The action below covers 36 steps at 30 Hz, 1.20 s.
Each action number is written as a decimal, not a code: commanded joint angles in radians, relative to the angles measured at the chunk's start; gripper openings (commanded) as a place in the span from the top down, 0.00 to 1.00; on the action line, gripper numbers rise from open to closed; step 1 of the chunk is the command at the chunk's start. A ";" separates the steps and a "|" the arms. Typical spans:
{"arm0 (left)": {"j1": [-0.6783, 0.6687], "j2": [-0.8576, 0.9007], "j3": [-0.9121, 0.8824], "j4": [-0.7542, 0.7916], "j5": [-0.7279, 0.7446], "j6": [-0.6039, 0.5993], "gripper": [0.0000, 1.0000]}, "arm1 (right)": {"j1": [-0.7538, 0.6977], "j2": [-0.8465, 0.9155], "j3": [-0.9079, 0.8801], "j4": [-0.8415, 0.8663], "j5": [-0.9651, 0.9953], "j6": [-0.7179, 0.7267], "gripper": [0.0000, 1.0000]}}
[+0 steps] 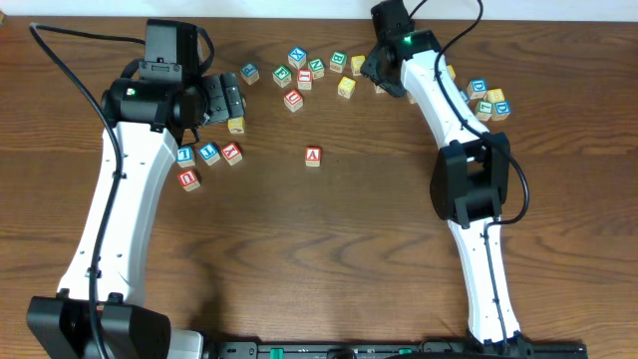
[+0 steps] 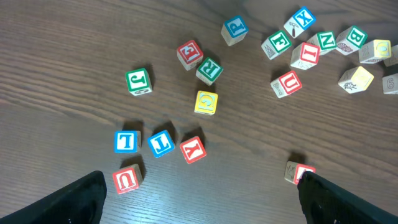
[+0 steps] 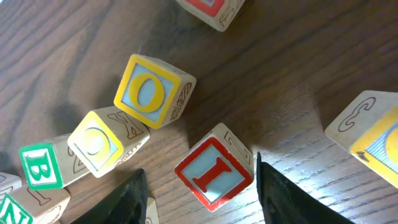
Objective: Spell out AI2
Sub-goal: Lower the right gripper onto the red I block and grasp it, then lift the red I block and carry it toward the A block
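Observation:
The red A block [image 1: 313,156] lies alone at mid-table; in the left wrist view only its edge [image 2: 297,172] shows by my right finger. A red I block [image 3: 214,174] lies on the table between the open fingers of my right gripper [image 3: 200,190], with a gap on each side. In the overhead view the right gripper [image 1: 384,78] is over the far block cluster and hides that block. My left gripper [image 1: 224,100] is open and empty, and hovers [image 2: 199,208] above the left group of blocks. I see a block with a 2 on its side at the right edge of the right wrist view.
Near the left gripper lie a red U [image 2: 127,179], a blue T [image 2: 126,141], a blue block [image 2: 161,144], a red Y [image 2: 193,149] and a yellow G [image 2: 206,102]. A yellow O [image 3: 152,90] and a green B [image 3: 40,165] lie by the I. More blocks [image 1: 488,100] lie far right.

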 commanded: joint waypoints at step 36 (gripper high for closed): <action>0.002 -0.013 0.009 -0.003 -0.012 0.009 0.02 | -0.008 0.008 -0.100 0.128 -0.003 -0.733 0.61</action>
